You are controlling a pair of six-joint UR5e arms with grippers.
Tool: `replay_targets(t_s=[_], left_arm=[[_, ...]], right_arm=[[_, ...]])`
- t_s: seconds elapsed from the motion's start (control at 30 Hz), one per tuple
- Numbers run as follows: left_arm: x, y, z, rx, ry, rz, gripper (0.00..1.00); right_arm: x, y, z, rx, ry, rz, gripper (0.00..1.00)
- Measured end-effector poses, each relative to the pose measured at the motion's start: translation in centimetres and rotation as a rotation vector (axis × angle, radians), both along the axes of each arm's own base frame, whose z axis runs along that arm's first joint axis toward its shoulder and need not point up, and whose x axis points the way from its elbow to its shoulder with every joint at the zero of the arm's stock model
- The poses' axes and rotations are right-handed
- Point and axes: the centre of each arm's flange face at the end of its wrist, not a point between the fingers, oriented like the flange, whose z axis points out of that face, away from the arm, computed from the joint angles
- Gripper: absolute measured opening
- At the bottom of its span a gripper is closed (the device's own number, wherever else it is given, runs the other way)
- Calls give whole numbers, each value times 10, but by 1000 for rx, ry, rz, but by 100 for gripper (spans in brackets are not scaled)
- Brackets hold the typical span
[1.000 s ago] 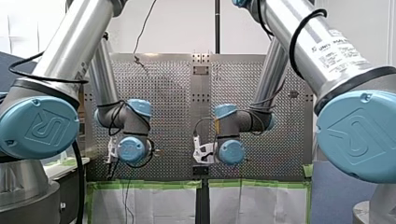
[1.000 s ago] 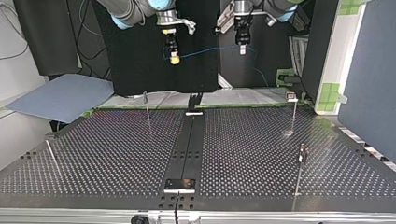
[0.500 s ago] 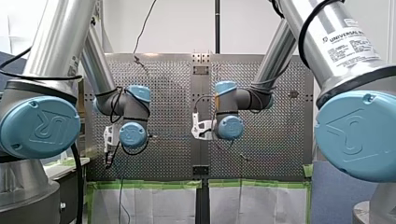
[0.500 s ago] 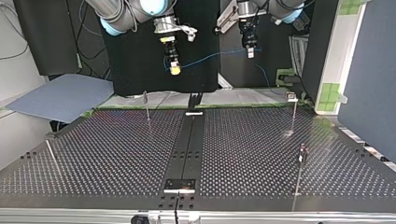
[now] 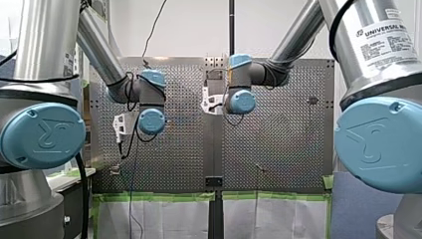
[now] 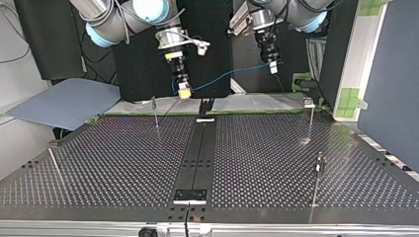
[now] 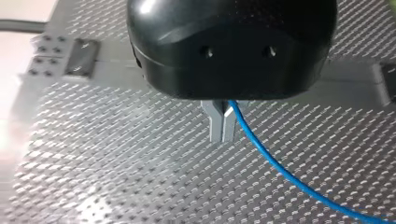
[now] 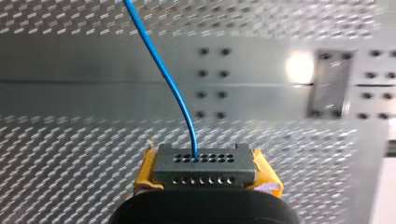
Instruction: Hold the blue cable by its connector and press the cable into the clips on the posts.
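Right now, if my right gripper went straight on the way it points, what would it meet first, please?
Past the connector held in my right gripper, probably the plain middle strip of the perforated table, though depth is unclear.

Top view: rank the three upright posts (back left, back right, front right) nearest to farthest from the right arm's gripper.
From my right gripper, which holds the connector:
1. Back-left post: close by, at the view's left.
2. Back-right post: far across, at the view's right.
3. Front-right post: also at the right, but nearer the camera, so farther still.
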Motion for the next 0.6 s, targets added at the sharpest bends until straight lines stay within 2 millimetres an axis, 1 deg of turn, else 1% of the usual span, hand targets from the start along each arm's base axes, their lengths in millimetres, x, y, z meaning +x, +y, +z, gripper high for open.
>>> replay_targets(t_s=[0.17,0.33,0.47,0.6], left_arm=[[5,1,25,-35,-34,38,0],[9,2,55,-82,-76,67,0],[13,1,83,-109,-111,77,0],[16,0,111,-126,-144,78,0]], right_arm=[[4,-2,41,-27,-39,28,0],[2,-2,80,-50,-75,36,0],[2,-4,98,-67,-93,44,0],[9,-10,102,-73,-97,57,0]])
